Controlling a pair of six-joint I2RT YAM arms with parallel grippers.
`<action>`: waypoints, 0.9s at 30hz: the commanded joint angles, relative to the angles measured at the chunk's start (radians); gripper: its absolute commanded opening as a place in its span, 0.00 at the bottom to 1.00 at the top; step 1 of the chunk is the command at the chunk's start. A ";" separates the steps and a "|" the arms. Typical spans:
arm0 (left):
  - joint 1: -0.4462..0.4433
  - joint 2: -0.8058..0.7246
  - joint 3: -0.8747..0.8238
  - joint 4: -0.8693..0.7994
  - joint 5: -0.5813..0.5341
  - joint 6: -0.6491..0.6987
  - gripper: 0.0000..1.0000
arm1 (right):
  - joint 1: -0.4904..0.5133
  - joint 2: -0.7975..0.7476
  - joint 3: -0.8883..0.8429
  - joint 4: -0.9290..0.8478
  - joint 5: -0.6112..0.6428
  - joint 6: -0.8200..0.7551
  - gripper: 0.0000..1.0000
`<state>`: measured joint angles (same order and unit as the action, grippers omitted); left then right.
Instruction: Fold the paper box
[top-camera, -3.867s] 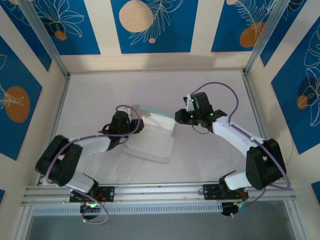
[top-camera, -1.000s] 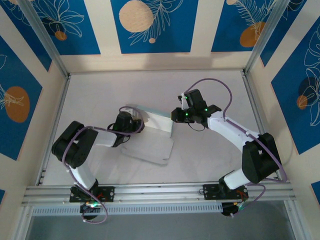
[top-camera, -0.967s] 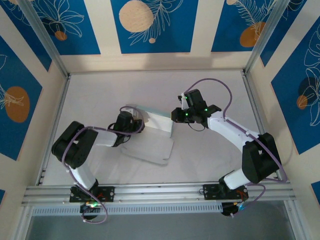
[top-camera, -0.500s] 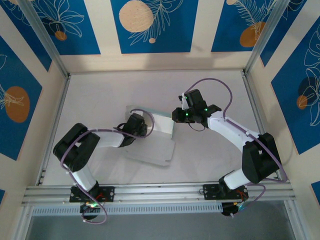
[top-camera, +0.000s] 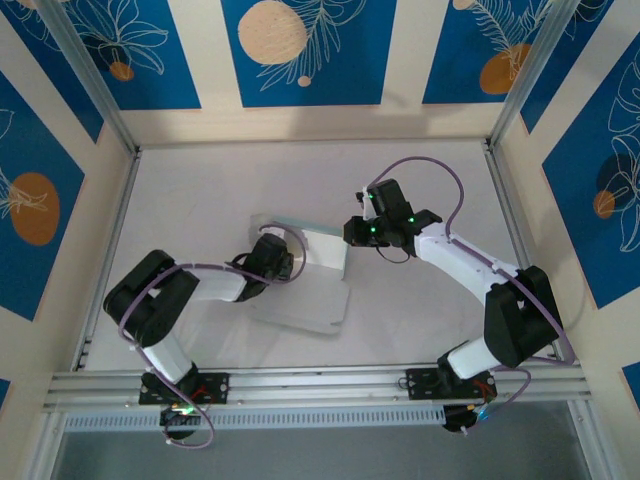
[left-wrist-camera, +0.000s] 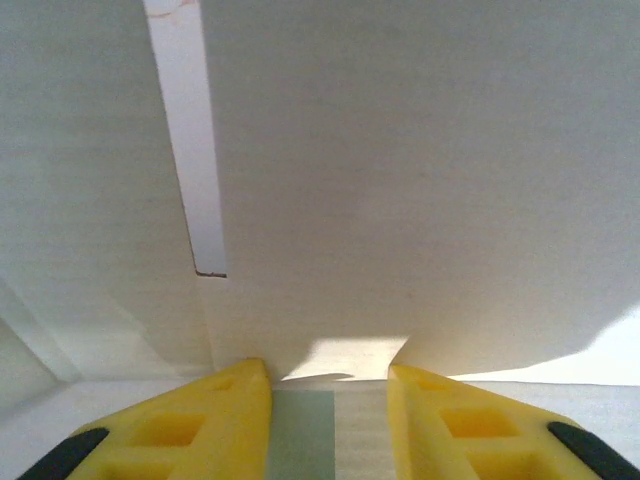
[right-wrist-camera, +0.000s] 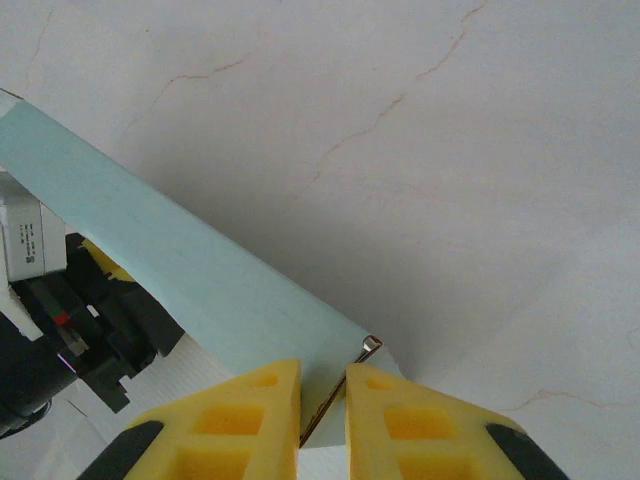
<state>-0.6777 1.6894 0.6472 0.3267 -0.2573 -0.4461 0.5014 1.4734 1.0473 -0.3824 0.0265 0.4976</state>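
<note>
1. Over the last four seconds your left hand (top-camera: 283, 262) has come down. It was already at the left end of the raised panel, and it now sits lower there. Its arm has folded tighter, with the elbow drawn nearer the base.
2. Your right hand (top-camera: 349, 238) has only crept a little to the left in that time. It keeps the same hold on the panel's right end, and the panel has stayed up.
3. The paper box lies near the middle of the counter (top-camera: 430, 300). One part is flat on the surface, and one panel rises from it on the far side, between your two hands.
4. In the left wrist view the panel's white face stands right in front of the left hand's yellow fingers (left-wrist-camera: 215, 420). A narrow slit (left-wrist-camera: 190, 150) runs down it on the left. A pale green strip of card shows low down between the fingers.
5. The left hand's fingers stand apart and grip nothing. Their tips are right up at the white face, though you cannot tell if they touch it.
6. In the right wrist view the right hand's fingers (right-wrist-camera: 240, 410) are pressed together on the thin edge of the panel at its corner. The mint-green face runs away up and to the left from there.
7. The left forearm lies low and reaches right from its bent elbow. The right forearm reaches up and left from its elbow at the right side of the counter, with the wrist turned toward the box.
</note>
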 joint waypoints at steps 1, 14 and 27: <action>-0.049 0.049 -0.069 -0.151 0.057 -0.032 0.39 | 0.020 -0.009 -0.004 -0.047 -0.012 -0.020 0.20; -0.062 -0.351 -0.049 -0.350 0.025 -0.052 0.55 | 0.031 -0.071 -0.028 -0.050 0.051 -0.046 0.20; -0.058 -0.773 -0.020 -0.608 0.005 -0.095 0.54 | 0.045 -0.173 -0.071 -0.015 0.070 -0.073 0.28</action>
<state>-0.7307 0.9871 0.5972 -0.1741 -0.2501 -0.5247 0.5377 1.3506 0.9916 -0.4046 0.0834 0.4416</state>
